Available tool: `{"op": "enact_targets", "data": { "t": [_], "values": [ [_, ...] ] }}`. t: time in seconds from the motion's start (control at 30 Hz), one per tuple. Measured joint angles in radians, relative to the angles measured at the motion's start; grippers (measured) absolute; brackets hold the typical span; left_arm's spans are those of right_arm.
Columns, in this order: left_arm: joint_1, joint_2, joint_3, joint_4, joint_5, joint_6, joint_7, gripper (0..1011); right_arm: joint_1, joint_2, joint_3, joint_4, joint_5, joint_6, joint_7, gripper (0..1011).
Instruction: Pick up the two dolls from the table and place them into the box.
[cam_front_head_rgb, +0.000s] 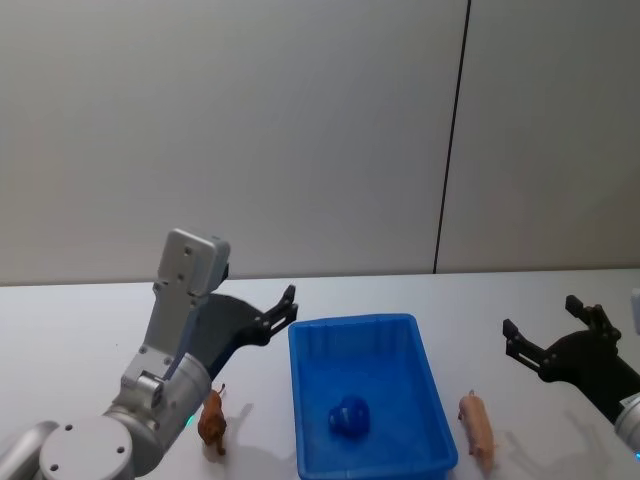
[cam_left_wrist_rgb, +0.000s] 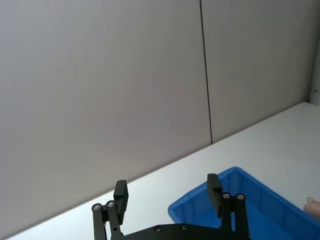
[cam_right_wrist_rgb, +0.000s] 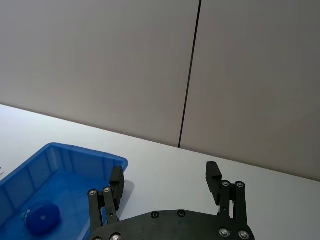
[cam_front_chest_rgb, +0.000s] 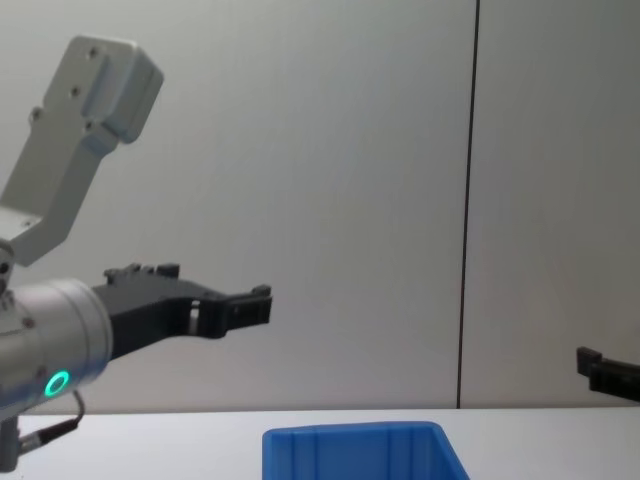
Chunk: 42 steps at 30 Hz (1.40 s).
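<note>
while a plain white table (cam_front_head_rgb: 80, 320) runs across the front of the room, a pale grey wall (cam_front_head_rgb: 250, 130) rises behind it, split by one dark vertical seam (cam_front_head_rgb: 452, 130). the blue box (cam_front_head_rgb: 350, 323) sits on the table before the robot, with a round blue thing (cam_front_head_rgb: 349, 416) lying on its floor. a brown animal doll (cam_front_head_rgb: 212, 424) stands on the table just left of the box, near its front corner, and a pink animal doll (cam_front_head_rgb: 477, 424) lies on the table just right of the box. the left gripper (cam_front_head_rgb: 288, 308) hangs in the air by the box's far left corner, its fingers (cam_left_wrist_rgb: 120, 194) spread wide and holding nothing; the brown animal doll is apart from them, closer to the robot and under the arm. the right gripper (cam_front_head_rgb: 541, 318) hovers to the right of the box, fingers (cam_right_wrist_rgb: 213, 175) also spread and empty; the pink animal doll lies between it and the box, nearer the robot, clear of both fingertips
</note>
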Motion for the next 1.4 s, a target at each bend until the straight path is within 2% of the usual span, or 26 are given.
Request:
{"op": "enact_targets", "data": {
  "t": [0.1,0.8,1.4],
  "values": [
    [0.008,0.007,-0.007,-0.001,-0.021,0.031,0.01,1001,-0.002,0.001,0.001,-0.001,0.001,0.0,-0.003,1003],
    [0.061,0.025,-0.031,0.025,-0.124,0.15,0.089,1001,-0.005,0.003,0.002,-0.005,0.004,-0.001,-0.009,1003],
    [0.087,0.016,-0.037,0.077,-0.183,0.174,0.11,1001,-0.006,0.003,0.003,-0.006,0.004,-0.001,-0.011,1003]
  ]
}}
